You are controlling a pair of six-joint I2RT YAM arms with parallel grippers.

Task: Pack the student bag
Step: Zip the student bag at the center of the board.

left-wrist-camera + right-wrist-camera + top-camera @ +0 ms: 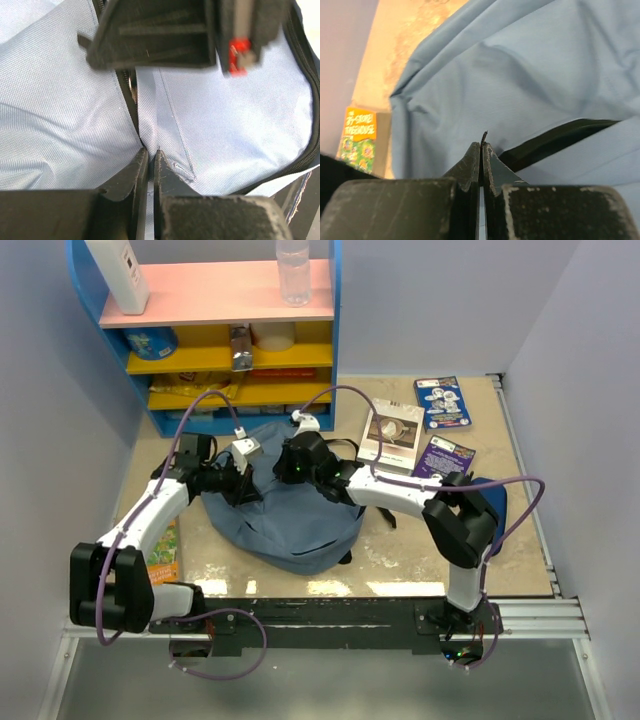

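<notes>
The student bag, a soft slate-blue backpack, lies in the middle of the table. My left gripper rests on its upper left. In the left wrist view the gripper is shut on a fold of the bag's fabric beside a black zipper line. My right gripper is at the bag's top, close to the left one. In the right wrist view it is shut on a thin black zipper pull, next to the dark zipper gap in the bag.
A blue, pink and yellow shelf stands at the back. Three booklets lie at the right. A dark-blue pencil case sits behind the right arm. An orange book lies left of the bag.
</notes>
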